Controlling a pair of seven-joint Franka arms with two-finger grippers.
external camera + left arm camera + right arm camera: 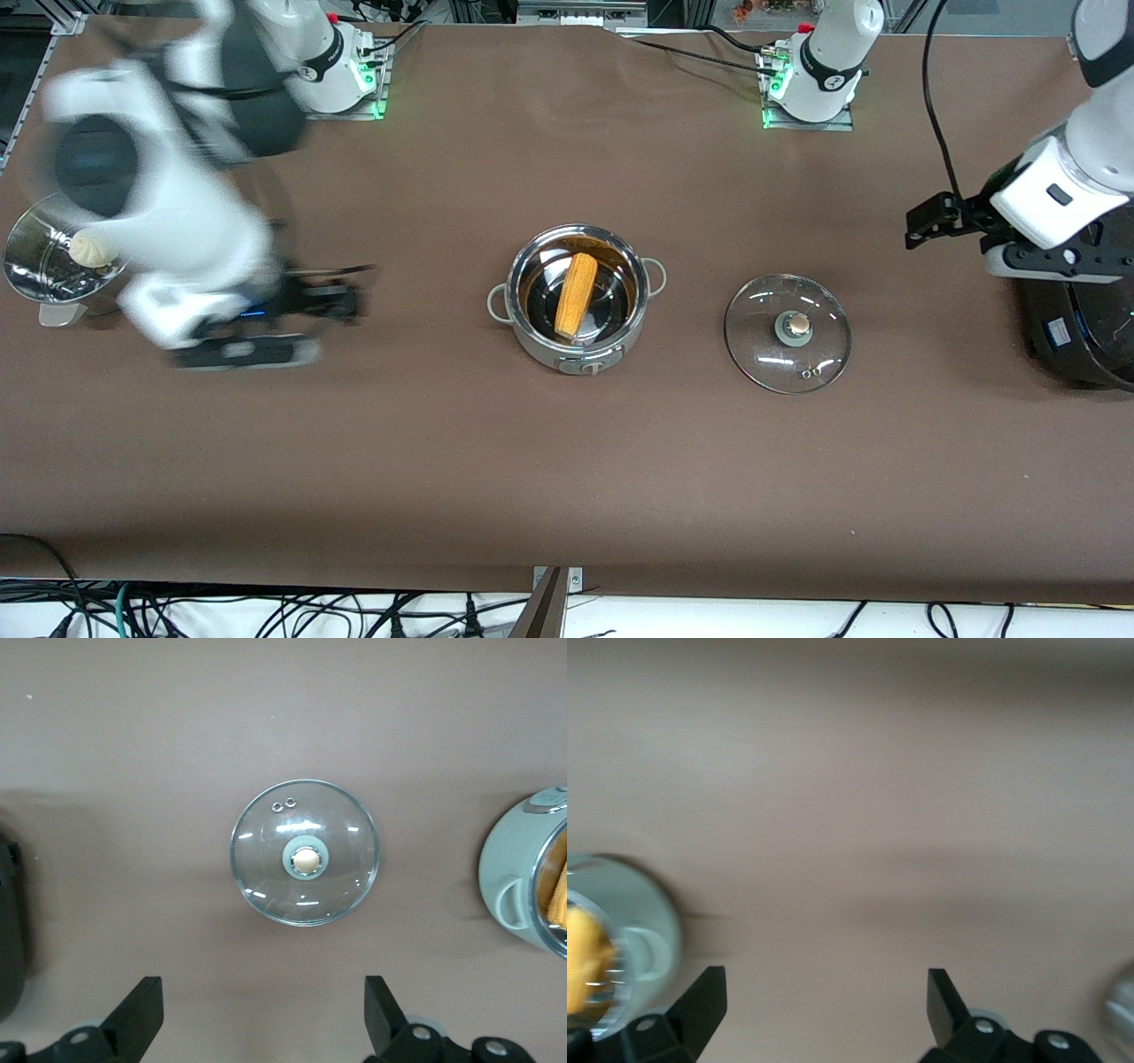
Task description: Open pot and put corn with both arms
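Note:
The steel pot (542, 344) stands open at the table's middle. The yellow-orange corn (576, 294) lies inside it. The clear glass lid (788, 332) with its tan knob lies flat on the table beside the pot, toward the left arm's end. My left gripper (928, 225) is open and empty, up over the table near the black cooker. The left wrist view shows the lid (305, 851), the pot (509, 873), the corn (560, 890) and the open left gripper (263, 1014). My right gripper (341, 297) is blurred, open and empty (824, 1005), between the pot (642, 921) and the steamer bowl.
A perforated steel steamer bowl (35, 266) with a pale bun (93, 249) stands at the right arm's end. A large black cooker (1081, 328) stands at the left arm's end, under the left arm. Brown cloth covers the table.

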